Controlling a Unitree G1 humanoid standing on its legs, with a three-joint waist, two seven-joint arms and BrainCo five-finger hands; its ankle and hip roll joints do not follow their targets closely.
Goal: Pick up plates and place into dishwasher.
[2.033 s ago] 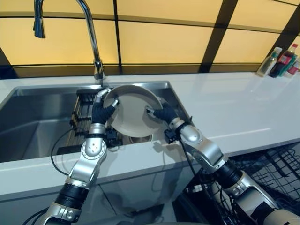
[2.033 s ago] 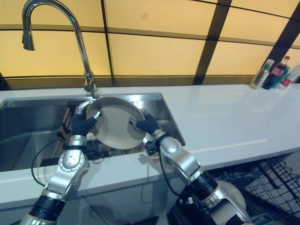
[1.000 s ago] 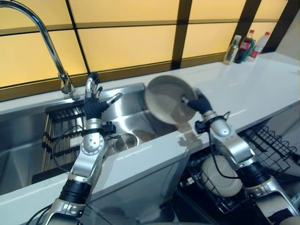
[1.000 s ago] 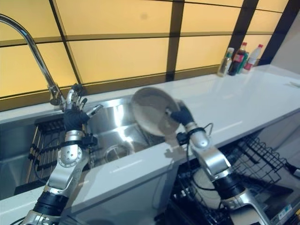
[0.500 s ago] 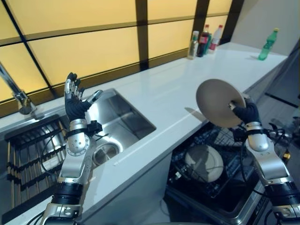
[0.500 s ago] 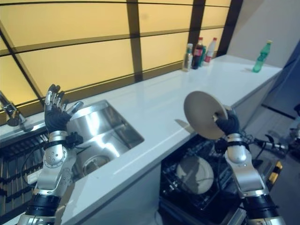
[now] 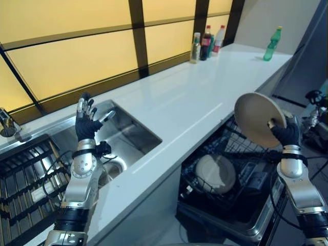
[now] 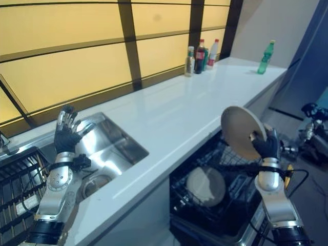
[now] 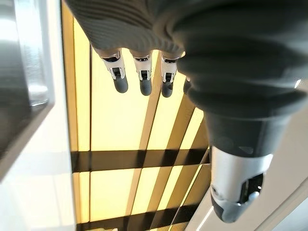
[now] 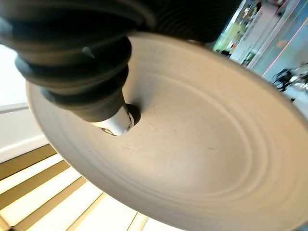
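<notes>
Holding a beige plate (image 7: 258, 119) up on edge at the right of the frame, the right hand (image 7: 287, 134) pinches its rim, thumb on the near face, above the open dishwasher rack (image 7: 233, 171). Right wrist view adds what the eye views lack: the thumb tip pressed flat on the plate's ringed inner face, and the plate tilted across nearly the whole frame. Eye views add the rack below, with a second plate (image 7: 216, 173) leaning in it at lower centre, well apart from the held one; open wire slots lie to its right. Left hand (image 7: 86, 122) is raised at centre left over the sink (image 7: 128, 134), fingers spread and straight, holding nothing; left wrist view confirms straight fingers against the yellow window panels (image 7: 72, 56). White counter (image 7: 184, 102) runs bare from the sink edge to the bottles (image 7: 205, 43) at upper centre and a green bottle (image 7: 271, 43) at upper right. A dark drying rack (image 7: 25, 179) sits at lower left.
</notes>
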